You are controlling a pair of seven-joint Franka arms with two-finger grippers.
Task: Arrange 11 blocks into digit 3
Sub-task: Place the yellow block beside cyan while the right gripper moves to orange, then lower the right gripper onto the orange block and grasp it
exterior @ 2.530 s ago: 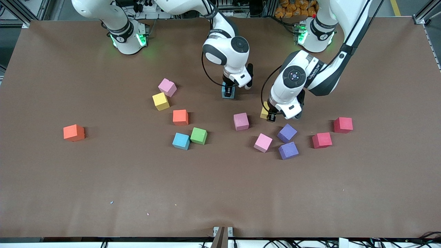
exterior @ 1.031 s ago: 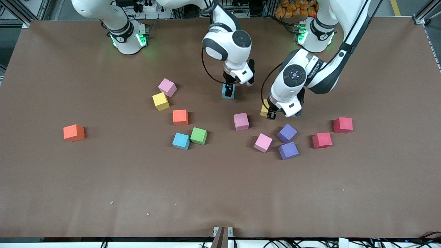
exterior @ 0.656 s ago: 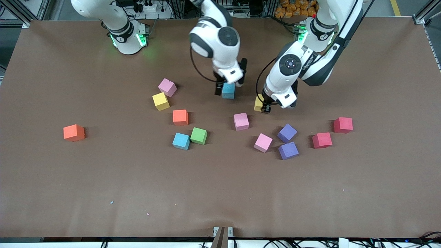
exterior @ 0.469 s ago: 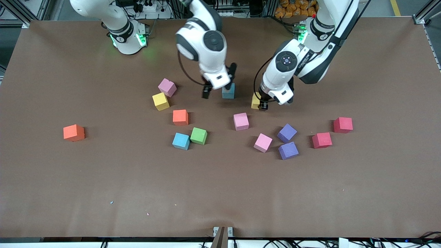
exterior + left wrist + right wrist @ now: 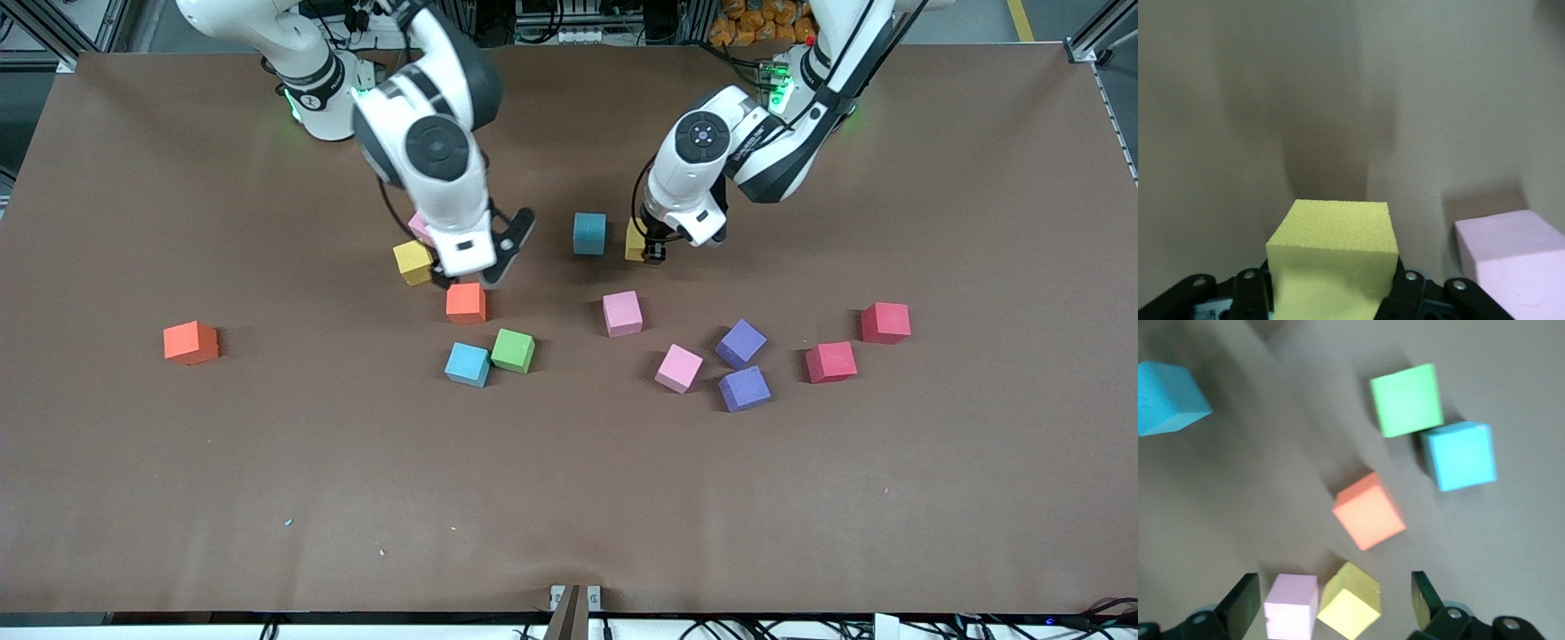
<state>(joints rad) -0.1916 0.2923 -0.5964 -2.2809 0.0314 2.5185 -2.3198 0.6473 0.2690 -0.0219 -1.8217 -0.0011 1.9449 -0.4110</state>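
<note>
Since the earlier pictures the right tool has let go of the teal block, which sits alone on the worktop, and has swung toward the right arm's end; it now hangs with its fingers spread wide and nothing between them, over the yellow block and the orange block. Its wrist view looks down on those two, a pink block, a green block and a blue block touching each other, and the teal one off at the edge. The left tool has carried its own yellow cube from near the purple blocks up to just beside the teal block, on the side toward the left arm's end; its fingers stay clenched on that cube, and the left wrist view shows it gripped from both sides. Nothing else has shifted: a lone orange block toward the right arm's end, two pink blocks near the middle, two purple ones, and two red blocks toward the left arm's end, all loose, with no digit 3 formed.
</note>
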